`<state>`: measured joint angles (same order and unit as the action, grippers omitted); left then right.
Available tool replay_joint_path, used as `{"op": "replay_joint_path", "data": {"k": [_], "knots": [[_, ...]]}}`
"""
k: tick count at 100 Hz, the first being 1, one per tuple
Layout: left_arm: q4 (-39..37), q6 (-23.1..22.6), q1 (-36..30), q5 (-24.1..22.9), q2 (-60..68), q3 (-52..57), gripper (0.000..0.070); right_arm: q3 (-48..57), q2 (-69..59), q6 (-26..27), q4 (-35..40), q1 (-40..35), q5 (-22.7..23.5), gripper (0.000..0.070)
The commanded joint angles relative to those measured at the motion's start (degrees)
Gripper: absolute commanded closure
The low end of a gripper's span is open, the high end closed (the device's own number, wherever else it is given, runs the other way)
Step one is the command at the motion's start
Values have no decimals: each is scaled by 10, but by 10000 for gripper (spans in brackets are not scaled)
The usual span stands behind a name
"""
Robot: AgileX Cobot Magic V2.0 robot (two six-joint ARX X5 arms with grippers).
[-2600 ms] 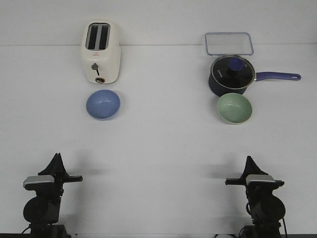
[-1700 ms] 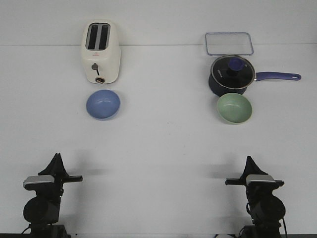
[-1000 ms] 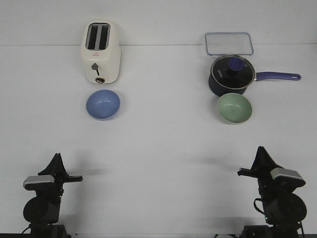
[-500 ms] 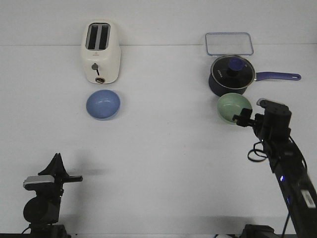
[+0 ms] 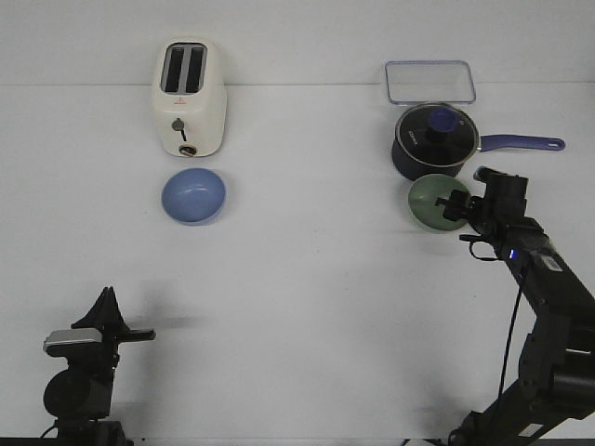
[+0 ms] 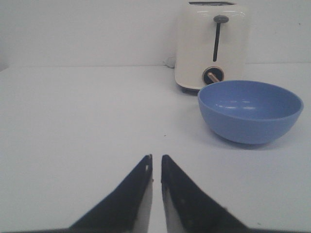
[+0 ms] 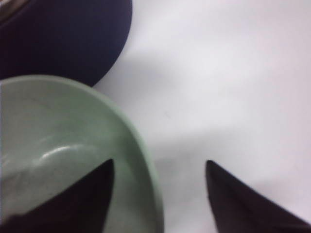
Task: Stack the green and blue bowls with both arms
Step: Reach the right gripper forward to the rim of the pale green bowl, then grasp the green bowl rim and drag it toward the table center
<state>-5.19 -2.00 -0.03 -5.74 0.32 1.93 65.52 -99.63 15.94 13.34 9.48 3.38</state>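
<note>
Your left gripper (image 5: 109,299) sits parked at the near left corner of the table (image 5: 307,307), its fingers almost touching. Farther out on the right side, your right gripper (image 5: 453,203) is spread wide, straddling the green bowl's (image 5: 429,204) right rim, one finger inside. The navy saucepan (image 5: 432,142) sits just behind it. The blue bowl (image 5: 193,195) rests far left, before the toaster (image 5: 190,97).

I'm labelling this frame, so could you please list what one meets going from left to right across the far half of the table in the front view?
Toaster → blue bowl → green bowl → right gripper at the green bowl's rim.
</note>
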Motion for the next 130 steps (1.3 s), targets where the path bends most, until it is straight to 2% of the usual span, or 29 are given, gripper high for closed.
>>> {"op": "replay_joint_path", "data": {"k": [1,6,30,46,56,70,89,111,130], "knots": [[-7,1,1,2,-1,-11,685,14,-14,5,-11,0,3,580],[-7,1,1,2,-1,-11,685,14,-14,5,-13,0,3,700],[-7,1,1,2,-1,-11,685,13,21,5,13,8,28,700],[-7,1,1,2,-1,-11,685,7,104,0,80,8,50,700],[-7,1,1,2,-1,-11,685,-25,179,0,96,-15,81,700],[-7,1,1,2,-1,-11,685,-102,294,5,94,-92,85,700],[-7,1,1,2,-1,-11,685,-206,381,5,93,-263,80,700],[-7,1,1,2,-1,-11,685,-276,370,25,44,-408,30,700],[-7,1,1,2,-1,-11,685,-282,332,35,31,-457,8,700]]}}
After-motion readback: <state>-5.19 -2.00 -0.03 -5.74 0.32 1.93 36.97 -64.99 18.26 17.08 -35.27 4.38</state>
